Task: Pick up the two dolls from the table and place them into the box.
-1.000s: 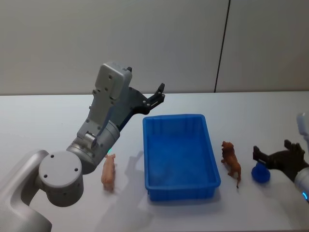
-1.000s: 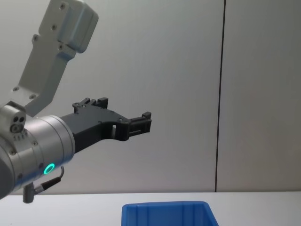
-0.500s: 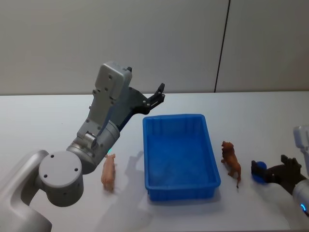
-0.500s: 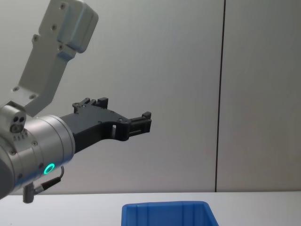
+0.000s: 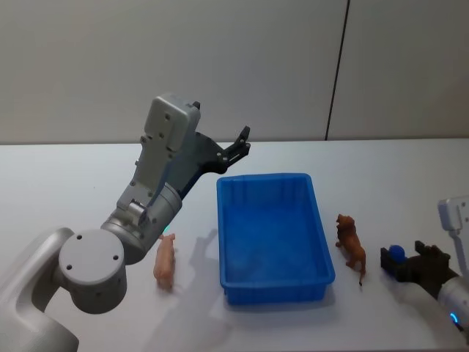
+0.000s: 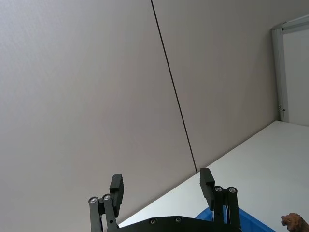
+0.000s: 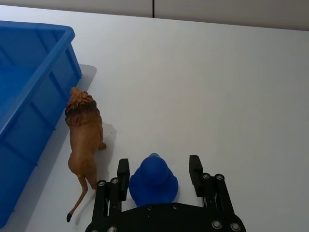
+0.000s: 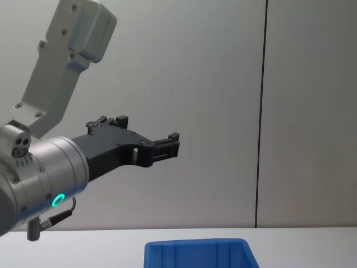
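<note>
A small blue doll point(image 7: 153, 180) sits on the white table point(image 5: 73, 191), right of the box point(image 5: 271, 235), a bright blue bin. My right gripper point(image 7: 158, 169) is open, its fingers on either side of this doll with small gaps; in the head view the gripper point(image 5: 396, 262) partly covers the blue doll point(image 5: 396, 252). A brown lion doll point(image 5: 350, 246) stands between them and the box. To the box's left lies a pink pig doll point(image 5: 165, 262). Raised high over the box's far left corner, my left gripper point(image 5: 238, 143) is open and holds nothing.
The box is empty inside, and its rim point(image 8: 195, 244) shows low in the chest view. The lion doll point(image 7: 84, 133) stands close to the box wall point(image 7: 29, 72). A grey wall rises behind the table. Bare tabletop lies far left and far right.
My right gripper has dropped lower, its fingers now around the blue doll. The left arm, pig, lion and box have not moved.
</note>
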You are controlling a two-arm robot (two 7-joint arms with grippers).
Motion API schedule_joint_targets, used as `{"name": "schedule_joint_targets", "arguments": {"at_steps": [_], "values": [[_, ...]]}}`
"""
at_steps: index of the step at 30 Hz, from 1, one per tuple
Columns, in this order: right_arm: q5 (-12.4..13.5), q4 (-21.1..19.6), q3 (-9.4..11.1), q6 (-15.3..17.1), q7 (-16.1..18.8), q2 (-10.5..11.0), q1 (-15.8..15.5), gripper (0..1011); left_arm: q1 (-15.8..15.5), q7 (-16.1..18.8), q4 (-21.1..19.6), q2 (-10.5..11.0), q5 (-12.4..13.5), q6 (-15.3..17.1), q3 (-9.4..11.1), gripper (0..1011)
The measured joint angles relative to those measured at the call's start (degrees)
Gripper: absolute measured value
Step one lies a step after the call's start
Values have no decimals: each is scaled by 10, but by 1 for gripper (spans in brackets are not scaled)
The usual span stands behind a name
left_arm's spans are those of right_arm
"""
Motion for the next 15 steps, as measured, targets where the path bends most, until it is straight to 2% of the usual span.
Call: {"name": "schedule_joint_targets", "arguments": {"at_steps": [6, 7, 9, 15], "values": [[-6, 30, -4, -21, 14, -7, 13, 629, 0, 0, 0, 0, 0, 0, 0, 1001], [-8, 35, -4, -26, 18, -8, 16, 572, 0, 0, 0, 0, 0, 0, 0, 1001], [-10, 41, -5, -32, 21, -10, 19, 535, 0, 0, 0, 0, 0, 0, 0, 1001], [-16, 53, -8, -51, 31, -13, 25, 313, 0, 0, 0, 0, 0, 0, 0, 1001]]}}
